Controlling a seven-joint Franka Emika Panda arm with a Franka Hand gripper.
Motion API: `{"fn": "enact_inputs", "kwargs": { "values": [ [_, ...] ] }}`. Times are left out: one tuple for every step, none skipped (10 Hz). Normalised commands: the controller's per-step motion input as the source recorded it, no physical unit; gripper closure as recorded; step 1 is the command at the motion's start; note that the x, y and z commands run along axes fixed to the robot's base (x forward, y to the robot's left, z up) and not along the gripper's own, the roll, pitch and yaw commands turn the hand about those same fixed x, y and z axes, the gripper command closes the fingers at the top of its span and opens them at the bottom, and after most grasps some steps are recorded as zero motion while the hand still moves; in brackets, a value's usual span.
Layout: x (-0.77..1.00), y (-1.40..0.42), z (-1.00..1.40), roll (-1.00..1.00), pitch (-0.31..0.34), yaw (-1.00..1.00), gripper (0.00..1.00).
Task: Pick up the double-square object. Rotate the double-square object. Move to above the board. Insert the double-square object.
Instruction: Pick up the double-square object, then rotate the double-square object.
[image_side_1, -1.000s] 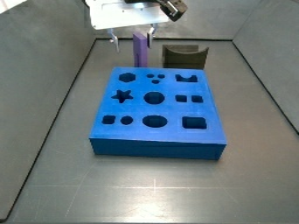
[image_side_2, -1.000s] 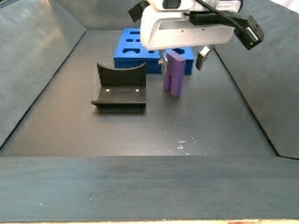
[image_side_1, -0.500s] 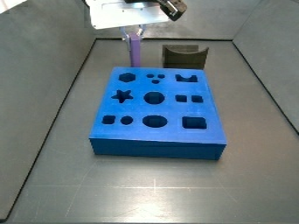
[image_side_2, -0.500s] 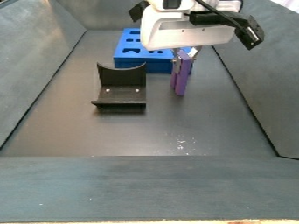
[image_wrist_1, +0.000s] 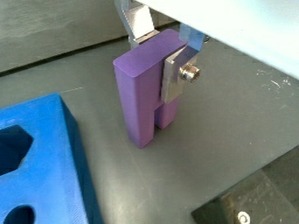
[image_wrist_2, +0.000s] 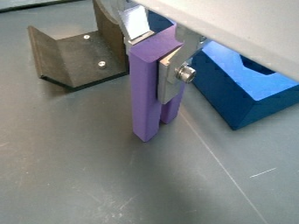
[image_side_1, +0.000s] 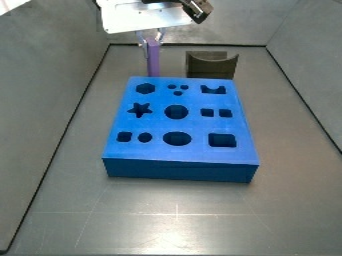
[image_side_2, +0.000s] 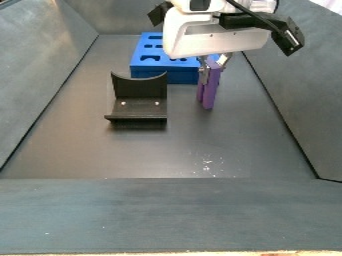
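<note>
The double-square object, a light purple elongated block, stands upright in my gripper; it also shows in the other wrist view and in both side views. The silver fingers are shut on its upper part. Its lower end is on the grey floor, beside the far edge of the board, a bright blue slab with dark shaped cut-outs. The gripper is behind the board in a side view, and the board's corner shows next to the block.
The dark grey-brown open-fronted holder stands on the floor next to the block, also in the other side view and a wrist view. Grey walls enclose the floor on all sides.
The gripper has closed on the purple block and shifted it a little away from the holder, still upright.
</note>
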Motion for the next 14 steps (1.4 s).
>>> {"fn": "enact_inputs", "kwargs": {
  "values": [
    [0.0, 0.0, 0.0, 0.0, 0.0, 0.0, 1.0],
    [0.0, 0.0, 0.0, 0.0, 0.0, 0.0, 1.0],
    [0.0, 0.0, 0.0, 0.0, 0.0, 0.0, 1.0],
    [-0.2, 0.06, 1.0, 0.0, 0.0, 0.0, 1.0],
    [-0.21, 0.15, 1.0, 0.05, -0.109, -0.09, 1.0],
    [-0.2, 0.15, 1.0, 0.05, -0.125, -0.1, 1.0],
    [-0.19, 0.13, 1.0, 0.05, -0.102, -0.09, 1.0],
    [-0.17, 0.12, 1.0, 0.04, -0.037, -0.06, 1.0],
    [-0.16, 0.12, 1.0, 0.04, 0.005, -0.05, 1.0],
    [-0.15, 0.11, 1.0, 0.04, 0.026, -0.04, 1.0],
    [-0.14, 0.1, 1.0, 0.04, 0.033, -0.03, 1.0],
    [-0.13, 0.1, 1.0, 0.04, 0.031, -0.03, 1.0],
    [-0.13, 0.09, 1.0, 0.05, 0.031, -0.03, 1.0],
    [-0.11, 0.08, 1.0, 0.05, 0.03, -0.02, 1.0]
  ]
}}
